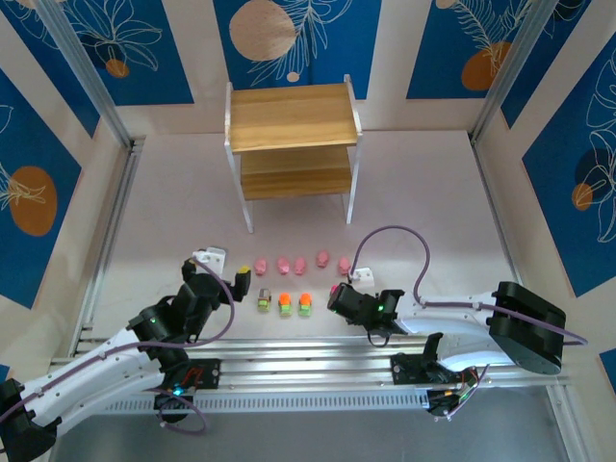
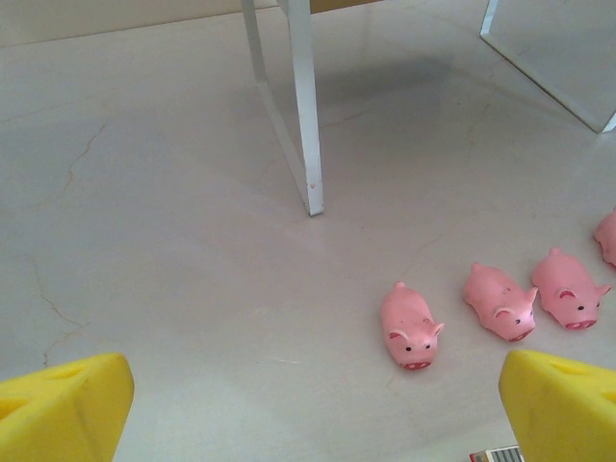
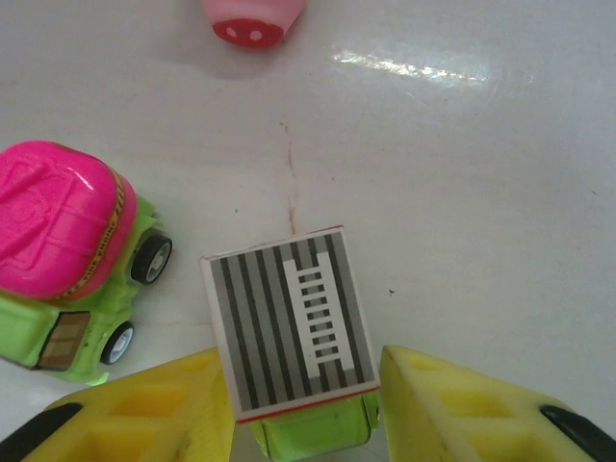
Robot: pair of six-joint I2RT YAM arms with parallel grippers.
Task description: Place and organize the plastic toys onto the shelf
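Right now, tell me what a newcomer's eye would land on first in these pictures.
The two-tier wooden shelf stands at the far middle of the table, with a row of pink pigs on the tabletop in front of it. In the right wrist view, the right gripper brackets a green truck with a grey striped top, with a magenta-topped truck just beside it.

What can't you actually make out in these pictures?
Right wrist view: top pig cut by the top edge past its snout.
Right wrist view: whether the right gripper touches the striped truck it straddles; gaps too fine.
Left wrist view: rightmost pig cut by the right edge.
Top view: the row of pigs is too small for faces.
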